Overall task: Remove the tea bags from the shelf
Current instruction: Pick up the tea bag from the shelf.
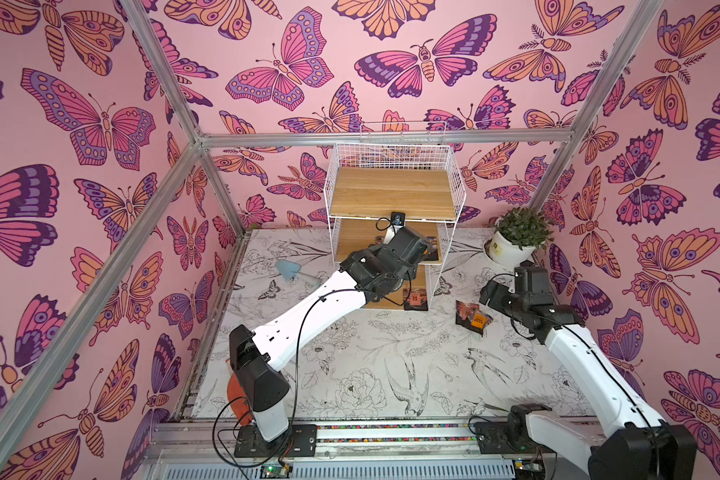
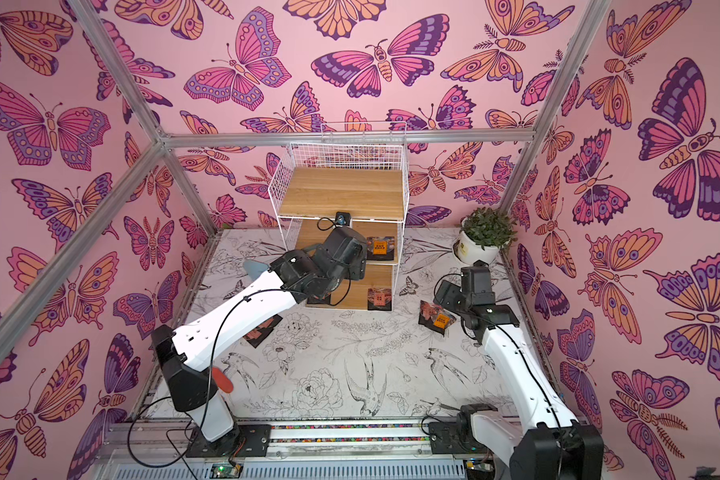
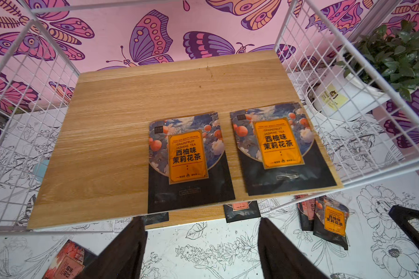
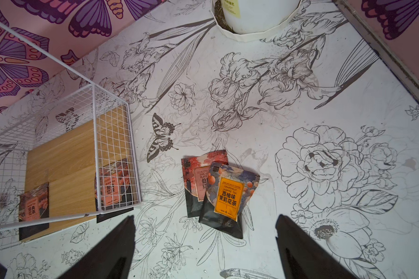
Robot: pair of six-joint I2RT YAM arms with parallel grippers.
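Note:
The shelf [image 1: 391, 193] [image 2: 341, 193] is a white wire rack with stepped wooden boards. My left arm [image 1: 375, 266] reaches to its middle board [image 3: 111, 145], where two orange-label tea bags [image 3: 188, 161] [image 3: 279, 147] lie flat side by side. The left gripper [image 3: 201, 221] is open just off that board's front edge, holding nothing. Two reddish tea bags [image 4: 33, 207] [image 4: 113, 186] lie on the bottom board. On the table right of the shelf, an orange tea bag [image 4: 228, 195] overlaps a reddish one [image 4: 198, 178]. My right gripper [image 4: 205, 217] hangs open over them, empty.
A potted plant in a white pot [image 1: 508, 247] [image 4: 254, 17] stands at the back right, close to the right arm. A reddish tea bag [image 2: 262, 330] lies on the table under the left arm. A pale blue object [image 1: 285, 270] lies left of the shelf.

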